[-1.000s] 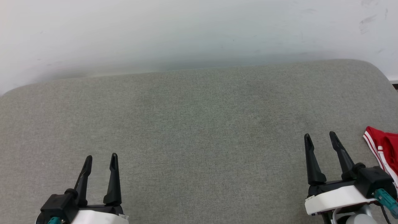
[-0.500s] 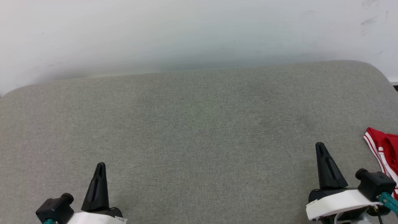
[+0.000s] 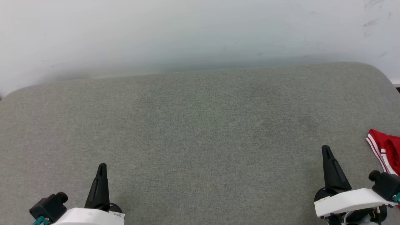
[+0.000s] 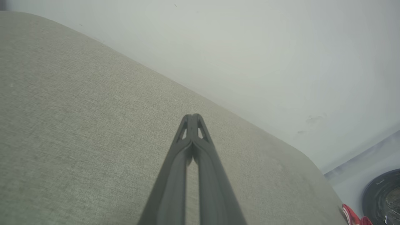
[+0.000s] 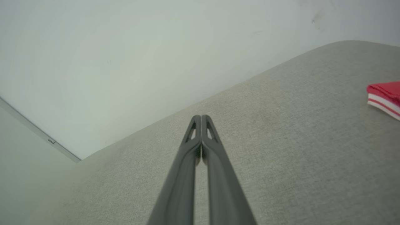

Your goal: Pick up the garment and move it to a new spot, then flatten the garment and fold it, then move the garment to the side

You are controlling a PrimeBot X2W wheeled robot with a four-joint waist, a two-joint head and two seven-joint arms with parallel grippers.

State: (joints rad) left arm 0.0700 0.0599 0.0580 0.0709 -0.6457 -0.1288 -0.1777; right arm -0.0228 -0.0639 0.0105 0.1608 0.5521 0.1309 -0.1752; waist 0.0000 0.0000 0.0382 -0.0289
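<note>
The garment [image 3: 387, 153] is red with white stripes along its edge and lies at the right edge of the grey cushioned surface [image 3: 200, 125]; most of it runs out of frame. A corner of the garment [image 5: 386, 97] lies to the right of my right gripper [image 5: 201, 117], and a small red bit of the garment [image 4: 351, 216] sits at the far end of the surface. My right gripper [image 3: 326, 148] is shut and empty, a short way left of the garment. At the lower left my left gripper [image 3: 102, 165] is shut too, with nothing in it; its tips [image 4: 193, 116] meet over bare fabric.
A pale wall [image 3: 200, 31] rises directly behind the cushioned surface, whose back corners are rounded. A dark round object [image 4: 382, 197] sits on the floor beyond the surface's far end.
Both grippers went from open to shut, with nothing between the fingers. They sit slightly lower in the head view, and the whole picture has shifted down a little.
</note>
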